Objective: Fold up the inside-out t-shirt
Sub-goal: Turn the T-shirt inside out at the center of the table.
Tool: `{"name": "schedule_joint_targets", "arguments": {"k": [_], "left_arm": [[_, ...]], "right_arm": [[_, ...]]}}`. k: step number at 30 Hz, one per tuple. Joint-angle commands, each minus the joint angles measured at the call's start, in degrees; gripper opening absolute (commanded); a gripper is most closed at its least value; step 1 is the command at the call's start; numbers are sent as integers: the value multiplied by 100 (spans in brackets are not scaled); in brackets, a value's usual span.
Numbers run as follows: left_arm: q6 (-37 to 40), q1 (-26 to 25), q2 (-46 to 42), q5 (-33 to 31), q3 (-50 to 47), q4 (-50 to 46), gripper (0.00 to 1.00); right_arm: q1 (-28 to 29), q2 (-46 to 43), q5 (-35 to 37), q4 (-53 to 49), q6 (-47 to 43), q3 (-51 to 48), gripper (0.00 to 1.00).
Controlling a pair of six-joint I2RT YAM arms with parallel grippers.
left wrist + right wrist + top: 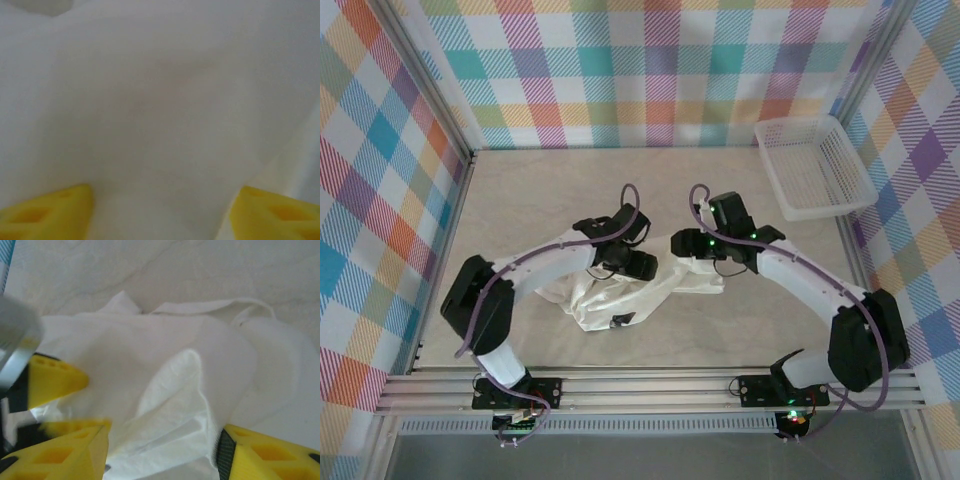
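- The t-shirt (620, 295) lies bunched on the table (520, 200), toward 6 o'clock from its middle.
- The basket (815, 165) sits in the table's 2 o'clock corner, well apart from the t-shirt.
- The left gripper (642, 264) is over the t-shirt's 12 o'clock edge.
- The right gripper (682, 243) is just beside it, at its 2 o'clock.
- The tag (620, 320) lies at the t-shirt's 6 o'clock edge.

Left fingers (50, 212) spread apart, pointing down; right fingers (270, 455) spread apart, slanting about halfway between down and level.
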Motion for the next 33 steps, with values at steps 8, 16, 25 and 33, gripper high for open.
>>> {"name": "schedule_joint_targets", "arguments": {"k": [8,16,25,33], "left_arm": [[-734,586,-671,1192,239,339,0],[-1467,930,-1018,2221,368,287,0],[-1600,1435,-808,2402,995,-213,0],[-1602,1465,-801,2405,1189,-226,0]], "right_arm": [[891,-8,158,590,1186,-511,67],[985,1321,663,1107,1223,-3,72],[1265,843,-152,2053,503,-332,69],[2142,1022,1909,2137,-1427,-124,77]]}}
